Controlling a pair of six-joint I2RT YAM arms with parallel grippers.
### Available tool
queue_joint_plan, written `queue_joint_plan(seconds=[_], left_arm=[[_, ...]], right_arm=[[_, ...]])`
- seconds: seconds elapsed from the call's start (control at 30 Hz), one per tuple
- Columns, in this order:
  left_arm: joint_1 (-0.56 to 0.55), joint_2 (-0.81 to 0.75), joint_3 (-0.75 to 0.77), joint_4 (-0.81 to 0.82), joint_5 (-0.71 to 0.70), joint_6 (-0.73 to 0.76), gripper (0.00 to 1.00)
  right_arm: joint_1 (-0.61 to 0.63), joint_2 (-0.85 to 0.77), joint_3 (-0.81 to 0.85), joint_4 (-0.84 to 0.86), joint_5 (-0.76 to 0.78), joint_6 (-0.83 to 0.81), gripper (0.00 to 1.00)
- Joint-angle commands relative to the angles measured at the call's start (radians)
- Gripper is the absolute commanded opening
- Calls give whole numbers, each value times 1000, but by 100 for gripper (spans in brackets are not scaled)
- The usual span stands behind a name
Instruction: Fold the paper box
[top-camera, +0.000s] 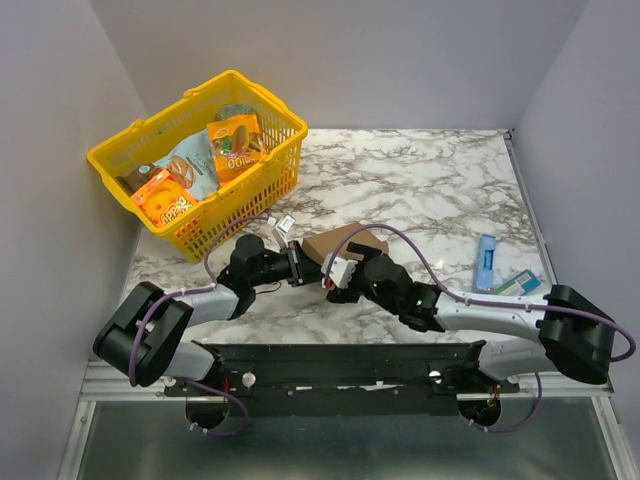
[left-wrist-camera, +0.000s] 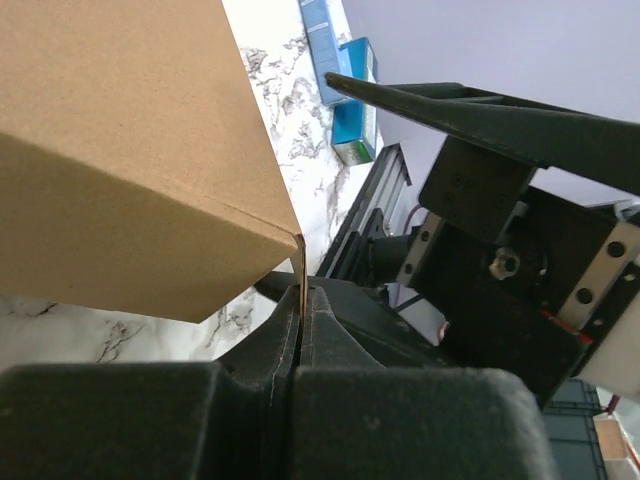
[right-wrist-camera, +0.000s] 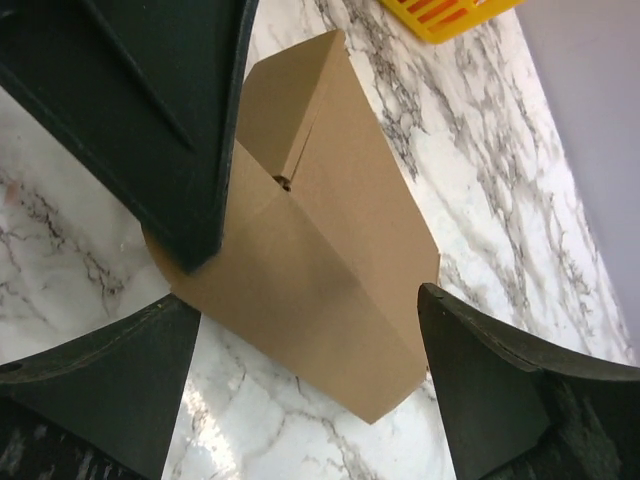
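Left gripper (left-wrist-camera: 300, 305) is shown with its jaws pressed together on a thin edge of the paper box (top-camera: 345, 242). Right gripper (right-wrist-camera: 310, 350) is shown spread wide, one finger standing on each side of the box. The brown box is located between the two grippers, over the marble table (top-camera: 430, 180); a yellow basket (top-camera: 200, 160) is seen at the far left.

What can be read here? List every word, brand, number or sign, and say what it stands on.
No text reads clearly.
Paper box: plain brown, no print.
Snack packs in the yellow basket: printed, too blurred to read.
Blue packet and teal carton: print too small to read.
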Motion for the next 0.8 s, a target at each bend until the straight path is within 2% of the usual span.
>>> queue_joint_plan(seconds=[0.0, 0.17, 0.43, 0.53, 0.63, 0.73, 0.77], left_arm=[[7, -5, -19, 82, 34, -64, 0], [15, -5, -26, 101, 32, -82, 0], [18, -10, -32, 115, 35, -102, 0], [18, -14, -37, 117, 35, -108, 0], [18, -21, -39, 112, 34, -110, 0], [18, -24, -40, 109, 35, -111, 0], [18, -24, -40, 109, 35, -113, 0]], right_arm=[[10, 77, -19, 206, 41, -95, 97], [10, 143, -12, 262, 22, -120, 97], [10, 281, -49, 531, 100, -213, 96], [10, 322, -40, 558, 98, -215, 93], [8, 345, -45, 592, 102, -216, 88], [10, 349, -42, 595, 105, -216, 76], [10, 347, -40, 595, 110, -216, 67]])
